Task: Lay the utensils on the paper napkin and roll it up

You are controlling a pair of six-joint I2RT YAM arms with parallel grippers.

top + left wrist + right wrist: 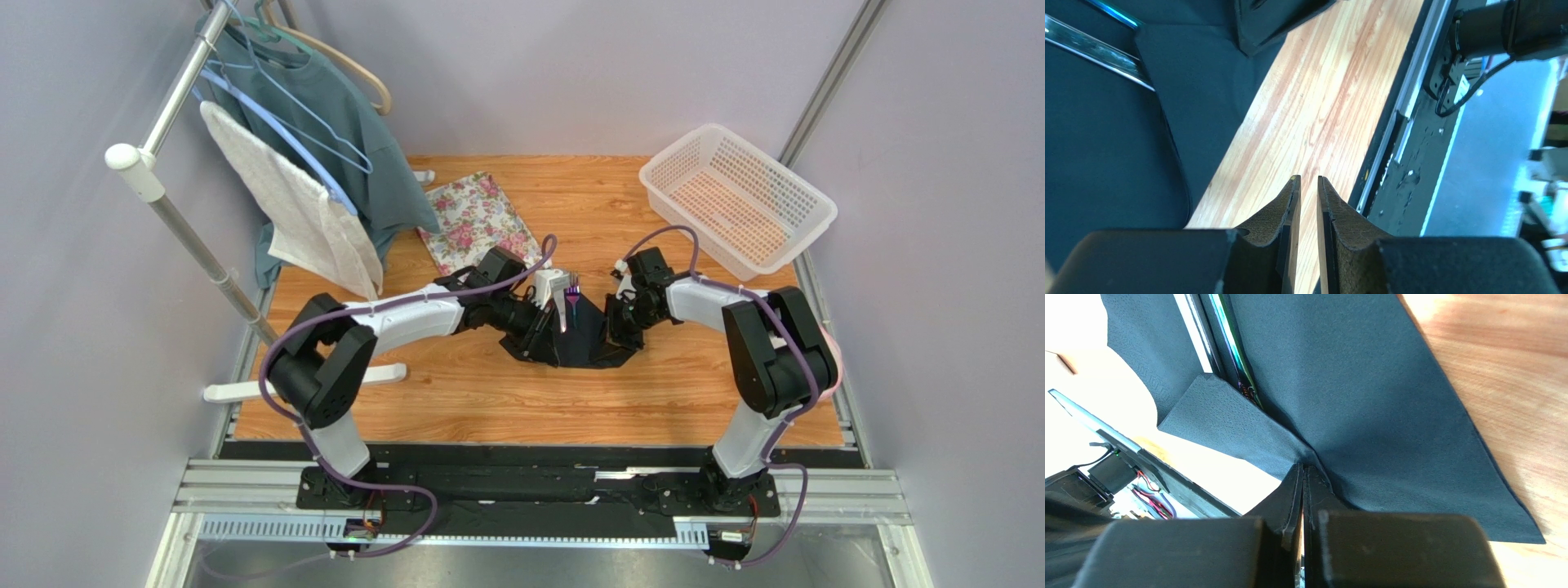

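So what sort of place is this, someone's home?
Most likely a robot test booth, not a home: plain walls close in one wooden table, two robot arms are bolted to a metal rail at its edge, and a clothes rack and plastic basket stand around like props.

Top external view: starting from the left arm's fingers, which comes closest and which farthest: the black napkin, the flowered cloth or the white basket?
1. The black napkin, right beside the left fingers, mid-table.
2. The flowered cloth, farther back, on the left.
3. The white basket, at the far right corner.
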